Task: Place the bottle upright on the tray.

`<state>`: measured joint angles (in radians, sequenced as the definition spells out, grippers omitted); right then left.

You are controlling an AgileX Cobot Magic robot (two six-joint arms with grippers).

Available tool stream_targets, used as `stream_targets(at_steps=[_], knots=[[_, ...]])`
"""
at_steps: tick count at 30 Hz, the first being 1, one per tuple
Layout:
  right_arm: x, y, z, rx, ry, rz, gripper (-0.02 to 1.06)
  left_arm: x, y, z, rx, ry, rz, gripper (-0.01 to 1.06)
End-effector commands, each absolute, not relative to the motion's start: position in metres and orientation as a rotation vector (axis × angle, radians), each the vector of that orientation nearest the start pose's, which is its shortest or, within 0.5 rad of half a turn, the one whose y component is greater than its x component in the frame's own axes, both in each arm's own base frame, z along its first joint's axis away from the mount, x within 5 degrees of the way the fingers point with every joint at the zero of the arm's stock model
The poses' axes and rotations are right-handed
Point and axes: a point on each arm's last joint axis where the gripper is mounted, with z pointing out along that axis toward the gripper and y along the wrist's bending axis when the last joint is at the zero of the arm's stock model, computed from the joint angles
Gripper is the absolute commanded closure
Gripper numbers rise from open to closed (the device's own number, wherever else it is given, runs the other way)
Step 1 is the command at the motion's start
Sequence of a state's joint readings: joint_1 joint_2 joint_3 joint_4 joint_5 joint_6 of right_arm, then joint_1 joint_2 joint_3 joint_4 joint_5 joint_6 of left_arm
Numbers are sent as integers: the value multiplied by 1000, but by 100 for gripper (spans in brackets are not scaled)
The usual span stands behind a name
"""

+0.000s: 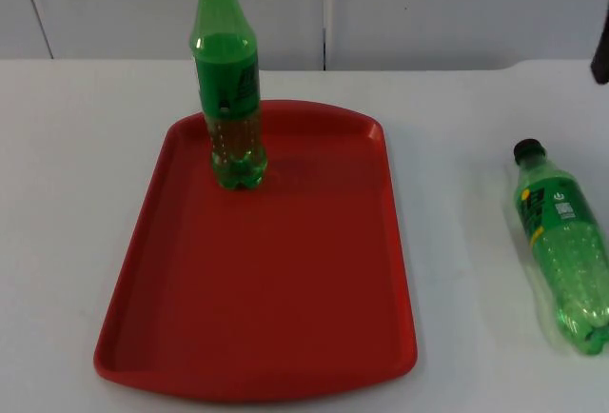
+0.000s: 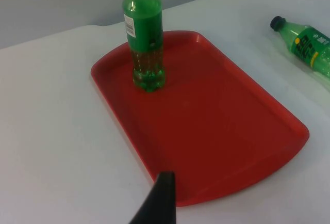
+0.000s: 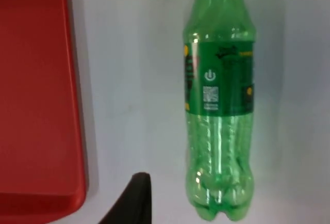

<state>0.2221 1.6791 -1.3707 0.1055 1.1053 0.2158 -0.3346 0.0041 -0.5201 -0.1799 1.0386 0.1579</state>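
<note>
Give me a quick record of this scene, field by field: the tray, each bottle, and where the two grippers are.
tray: red tray on the white table, long side running away from the camera
standing bottle: green bottle, black cap, upright on the tray's far left part
lying bottle: green bottle on its side on the table, right of the tray, apart from it, cap pointing toward the wall
left gripper: above the table beside the tray, one fingertip visible
right gripper: above the lying bottle, one fingertip visible
task state: one bottle upright on tray, one not
</note>
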Motion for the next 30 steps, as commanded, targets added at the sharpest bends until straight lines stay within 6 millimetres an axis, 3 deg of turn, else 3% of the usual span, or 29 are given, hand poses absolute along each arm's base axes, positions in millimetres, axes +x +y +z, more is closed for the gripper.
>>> stream_targets(at_steps=[1, 6, 12, 30], knots=[[338, 94, 266, 56, 2921, 206, 5, -11, -11, 285, 493, 1945, -325, 18], [347, 107, 244, 81, 2933, 86, 5, -11, -11, 285, 493, 1945, -325, 18], [356, 113, 234, 148, 2857, 24, 5, -11, -11, 285, 493, 1945, -325, 18], [373, 129, 190, 149, 2870, 42, 5, -11, -11, 285, 493, 1946, -325, 18]])
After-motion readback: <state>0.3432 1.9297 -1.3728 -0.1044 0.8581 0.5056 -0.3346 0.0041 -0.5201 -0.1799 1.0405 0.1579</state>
